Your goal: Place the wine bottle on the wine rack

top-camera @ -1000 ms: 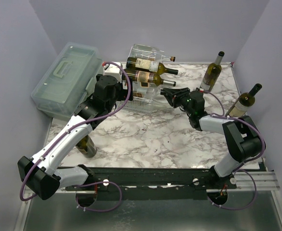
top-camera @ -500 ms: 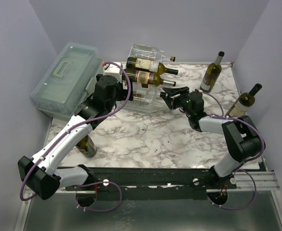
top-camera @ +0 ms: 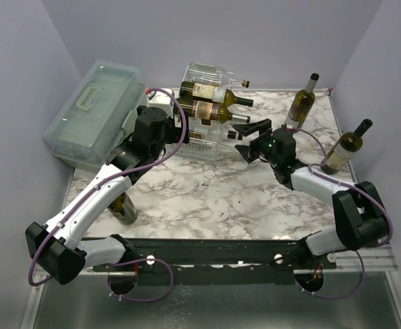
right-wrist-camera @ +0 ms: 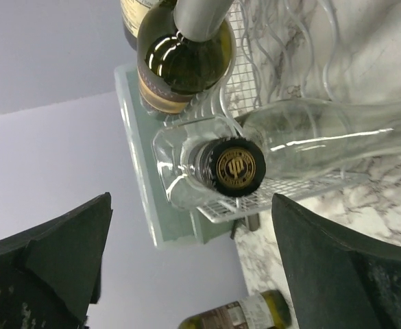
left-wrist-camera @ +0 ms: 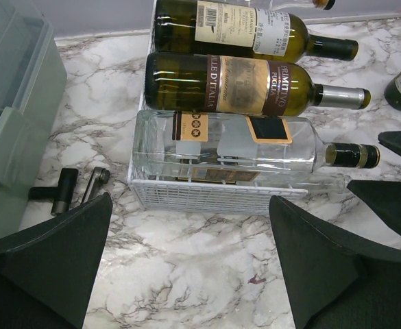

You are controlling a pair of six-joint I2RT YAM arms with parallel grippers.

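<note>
As the clear wine bottle [left-wrist-camera: 221, 145] lies on its side in the upper tier of the wine rack [left-wrist-camera: 207, 197], neck pointing right, the main job looks done! It rests just in front of two dark bottles [left-wrist-camera: 234, 86] that lie at about the same level, and its black cap pokes out past the rack's right edge. The right tool [top-camera: 240, 137] sits just off that cap, fingers spread wide on either side and gripping nothing, so the bottle's weight is on the rack alone. Over on the left, the left tool [left-wrist-camera: 190, 212] hangs above the worktop [top-camera: 214, 199] near the rack's front edge, also wide and empty. What's left? By my reading, only for the right arm to back clear without nudging the neck. Two more bottles [top-camera: 301, 103] stand at the far right of the worktop, well apart from the rack.
</note>
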